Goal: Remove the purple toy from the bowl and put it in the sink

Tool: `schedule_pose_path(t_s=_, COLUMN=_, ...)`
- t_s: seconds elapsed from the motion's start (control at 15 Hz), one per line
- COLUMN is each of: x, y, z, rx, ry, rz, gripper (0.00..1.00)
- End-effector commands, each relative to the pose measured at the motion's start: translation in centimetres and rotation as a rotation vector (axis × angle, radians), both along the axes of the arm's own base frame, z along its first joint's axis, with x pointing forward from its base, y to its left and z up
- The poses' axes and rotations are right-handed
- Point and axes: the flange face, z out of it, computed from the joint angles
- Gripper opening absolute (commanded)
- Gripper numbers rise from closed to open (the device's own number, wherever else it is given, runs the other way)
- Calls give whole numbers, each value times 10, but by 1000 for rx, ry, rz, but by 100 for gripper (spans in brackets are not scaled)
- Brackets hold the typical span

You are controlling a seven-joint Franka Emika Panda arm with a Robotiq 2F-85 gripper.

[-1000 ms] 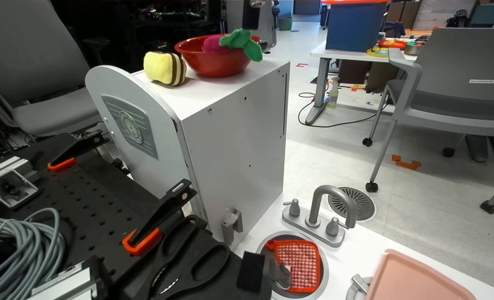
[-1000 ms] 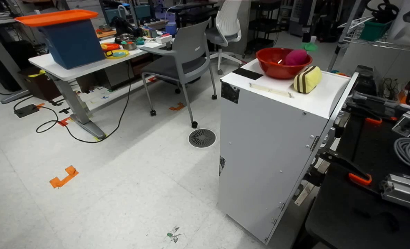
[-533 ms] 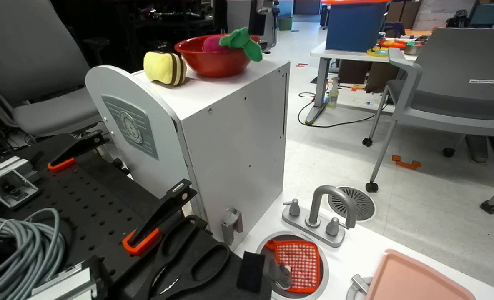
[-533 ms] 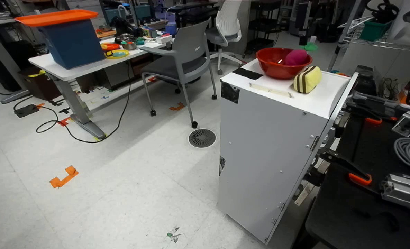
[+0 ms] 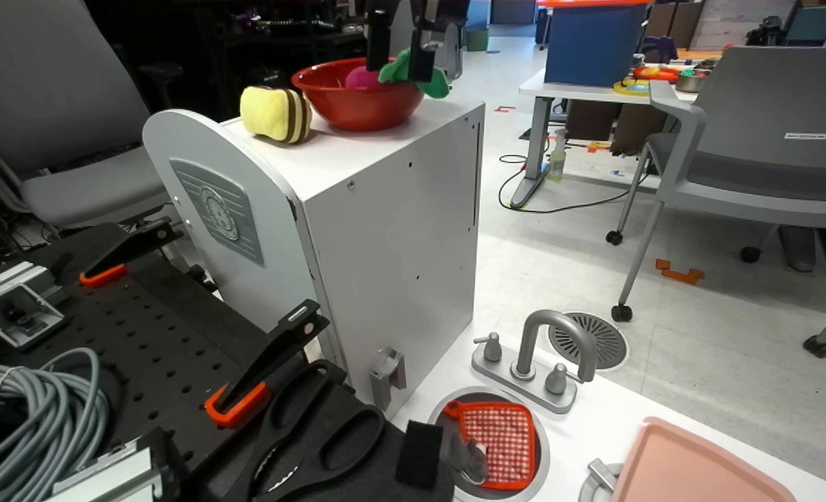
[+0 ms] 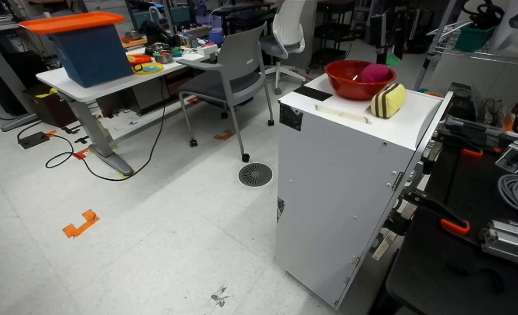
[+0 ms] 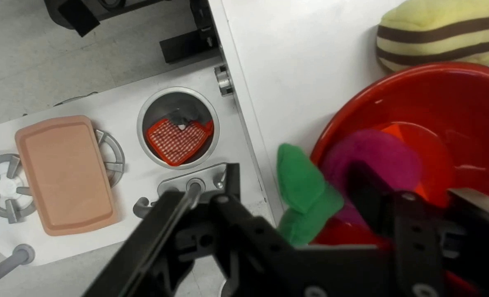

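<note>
Pink tray [image 7: 69, 177] lies well left of the jaws in wrist view; sink [image 7: 158, 109], red checked cloth [image 7: 177, 142] inside, nearer left. Jaws stand spread; green leaves [image 7: 304, 189] of the purple toy [image 7: 378, 152] show in the gap, body partly hidden, in red bowl [image 7: 471, 111]. Striped toy [image 7: 442, 39] right.

The place looks like a lab or workshop. A black table [image 5: 169, 307], drilled with rows of holes, has clamps [image 5: 266, 359] at its edge and coiled grey cable [image 5: 40, 399] and metal bars [image 6: 510, 243] on top. Office chairs [image 5: 782, 108] stand on a pale floor [image 6: 167, 245] with orange tape [image 6: 83, 227]; near the table is a play-kitchen sink [image 7: 155, 108].
</note>
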Motion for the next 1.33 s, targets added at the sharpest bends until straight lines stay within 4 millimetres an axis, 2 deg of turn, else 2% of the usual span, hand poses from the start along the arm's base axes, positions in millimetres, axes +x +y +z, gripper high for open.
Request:
schedule_pose_path(t_s=0.0, x=5, y=3, z=8, rx=-13, ry=5, rz=-3, gripper=37)
schedule_pose_path(t_s=0.27, x=3, y=1, z=13, rx=-11, ry=-10, rz=-10, gripper=6)
schedule_pose_path(t_s=0.33, x=3, y=1, z=14, rx=-10, ry=-13, rz=-11, gripper=1)
schedule_pose_path(t_s=0.8, x=1, y=2, z=25, rx=-16, ry=-35, rz=-18, gripper=1)
schedule_pose_path(t_s=0.93, x=0, y=5, z=36, rx=-27, ry=-47, rz=-18, gripper=1)
schedule_pose_path(t_s=1.27, x=-9, y=20, z=82, rx=-54, ry=-133, rz=-8, gripper=1)
